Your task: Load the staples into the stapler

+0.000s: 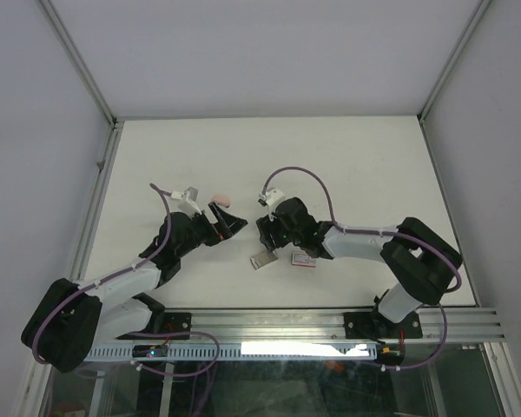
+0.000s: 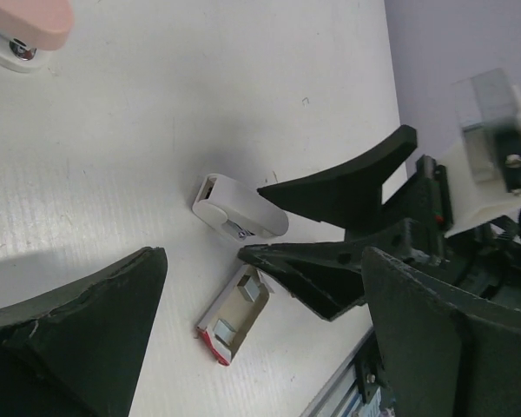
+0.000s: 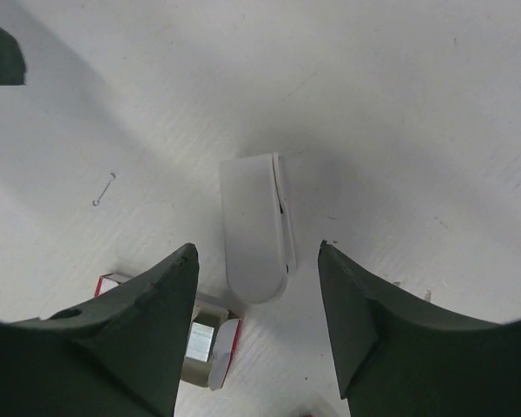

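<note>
A small white stapler point(image 3: 259, 226) lies flat on the table, right between the fingers of my right gripper point(image 3: 257, 247). That gripper is open, with a gap on both sides of the stapler. The left wrist view shows the same white stapler point(image 2: 239, 207) beside the right gripper's black fingers point(image 2: 339, 187). The staples' grey tray point(image 2: 234, 314) lies open just nearer, with silvery strips and a red end. It appears again as the tray point(image 1: 261, 259), and the red-labelled box point(image 1: 304, 259) lies to its right. My left gripper point(image 1: 230, 221) is open and empty.
A pink stapler point(image 1: 221, 201) lies just beyond the left gripper, seen also as the pink stapler point(image 2: 26, 26). One loose staple point(image 3: 104, 189) rests on the white table. A metal rail point(image 1: 330, 323) runs along the near edge, and enclosure walls surround the table.
</note>
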Controlling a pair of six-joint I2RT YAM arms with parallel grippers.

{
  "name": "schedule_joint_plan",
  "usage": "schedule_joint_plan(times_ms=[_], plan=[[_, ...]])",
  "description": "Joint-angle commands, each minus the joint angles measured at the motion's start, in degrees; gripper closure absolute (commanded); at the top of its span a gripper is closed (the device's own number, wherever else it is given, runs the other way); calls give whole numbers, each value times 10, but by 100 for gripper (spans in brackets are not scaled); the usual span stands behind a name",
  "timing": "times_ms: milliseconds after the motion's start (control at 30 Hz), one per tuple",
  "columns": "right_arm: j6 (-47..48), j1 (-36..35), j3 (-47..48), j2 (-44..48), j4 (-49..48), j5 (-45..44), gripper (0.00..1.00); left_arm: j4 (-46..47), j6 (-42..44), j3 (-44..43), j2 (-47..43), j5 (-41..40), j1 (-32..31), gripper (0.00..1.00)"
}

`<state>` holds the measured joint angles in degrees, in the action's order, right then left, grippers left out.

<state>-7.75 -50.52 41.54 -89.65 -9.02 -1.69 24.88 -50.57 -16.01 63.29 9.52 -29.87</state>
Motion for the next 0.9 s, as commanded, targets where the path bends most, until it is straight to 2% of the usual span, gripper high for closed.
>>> schedule_joint_plan(times_ms=[0,200,333,667,867], plan=[[15,-7,28,-22,-12,-20,41,30,-22,12,-36,3,9,1],[19,-12,33,-48,-17,-29,50,33,-44,19,-48,7,9,1],[23,-16,32,-56,-21,-37,67,49,-59,26,-46,17,8,1],[15,-19,7,-8,-76,-13,91,123,-130,55,-40,53,8,1],[14,-19,-27,60,-115,11,94,143,-149,40,-4,81,7,1]])
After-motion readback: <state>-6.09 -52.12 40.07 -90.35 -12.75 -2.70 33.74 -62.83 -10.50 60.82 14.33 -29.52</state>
